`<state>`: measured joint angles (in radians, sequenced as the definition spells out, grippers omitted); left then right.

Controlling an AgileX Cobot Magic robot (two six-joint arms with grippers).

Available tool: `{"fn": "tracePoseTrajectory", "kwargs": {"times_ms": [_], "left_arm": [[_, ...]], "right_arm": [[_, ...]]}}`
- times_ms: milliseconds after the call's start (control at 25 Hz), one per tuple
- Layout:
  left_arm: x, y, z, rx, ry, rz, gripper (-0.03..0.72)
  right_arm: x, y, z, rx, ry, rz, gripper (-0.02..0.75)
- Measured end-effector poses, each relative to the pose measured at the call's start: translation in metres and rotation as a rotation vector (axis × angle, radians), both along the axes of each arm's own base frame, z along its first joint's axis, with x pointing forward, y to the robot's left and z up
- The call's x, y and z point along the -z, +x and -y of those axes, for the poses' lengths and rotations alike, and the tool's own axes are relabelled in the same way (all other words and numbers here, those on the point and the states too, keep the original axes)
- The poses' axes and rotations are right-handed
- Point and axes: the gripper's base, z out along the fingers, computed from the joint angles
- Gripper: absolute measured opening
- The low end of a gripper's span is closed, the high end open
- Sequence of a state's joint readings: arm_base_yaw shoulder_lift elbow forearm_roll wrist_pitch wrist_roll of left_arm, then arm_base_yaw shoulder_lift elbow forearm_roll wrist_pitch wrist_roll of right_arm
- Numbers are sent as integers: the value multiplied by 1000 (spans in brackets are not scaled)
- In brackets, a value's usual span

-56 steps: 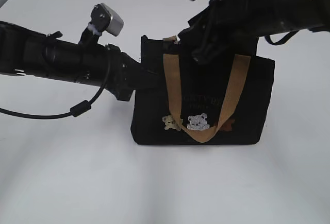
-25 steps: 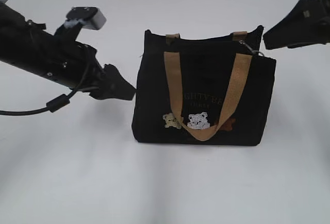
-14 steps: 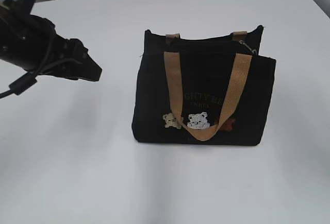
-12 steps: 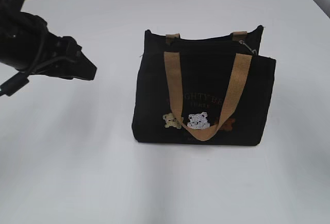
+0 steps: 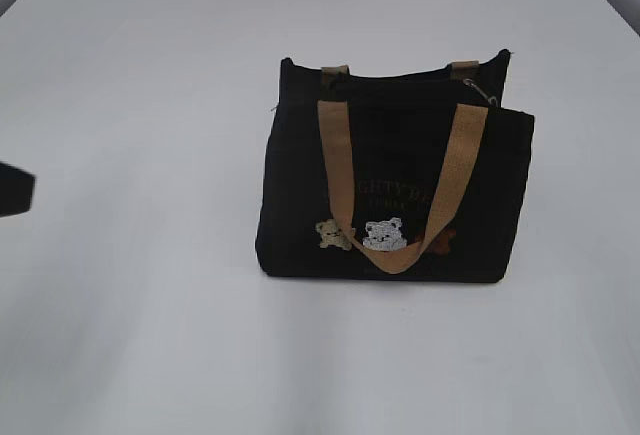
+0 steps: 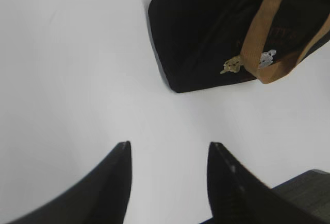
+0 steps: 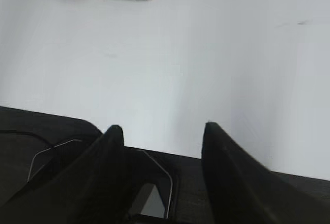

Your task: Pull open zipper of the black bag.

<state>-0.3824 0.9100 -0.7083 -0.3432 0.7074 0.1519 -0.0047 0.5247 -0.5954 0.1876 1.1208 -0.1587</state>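
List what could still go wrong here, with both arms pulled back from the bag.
1. The black bag stands free on the white table with nothing bracing it, so a nudge might tip it.
2. The zipper pull sits small at the top right corner beside the tan handle; a returning hand could catch the strap instead.
3. Left hand and right hand are both open and empty, away from the bag.

Left gripper (image 6: 169, 149): jaws apart with nothing between them, fingertips pointing up the wrist view; only a dark sliver of this arm shows at the exterior view's left edge. Right gripper (image 7: 162, 130): jaws likewise apart, holding nothing.
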Motion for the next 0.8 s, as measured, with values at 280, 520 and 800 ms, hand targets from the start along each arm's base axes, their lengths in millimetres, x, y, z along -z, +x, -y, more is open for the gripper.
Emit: {"fn": "tracePoseTrajectory", "kwargs": {"times_ms": [280, 520, 800], "left_arm": [[-11, -76, -44, -53, 87, 178, 344], [6, -114, -67, -96, 149, 233, 344], [14, -147, -81, -107, 100, 352, 343]], "right_arm": [[12, -40, 8, 25, -97, 152, 305], [13, -58, 8, 12, -117, 274, 302], [15, -75, 8, 14, -117, 424, 298]]}}
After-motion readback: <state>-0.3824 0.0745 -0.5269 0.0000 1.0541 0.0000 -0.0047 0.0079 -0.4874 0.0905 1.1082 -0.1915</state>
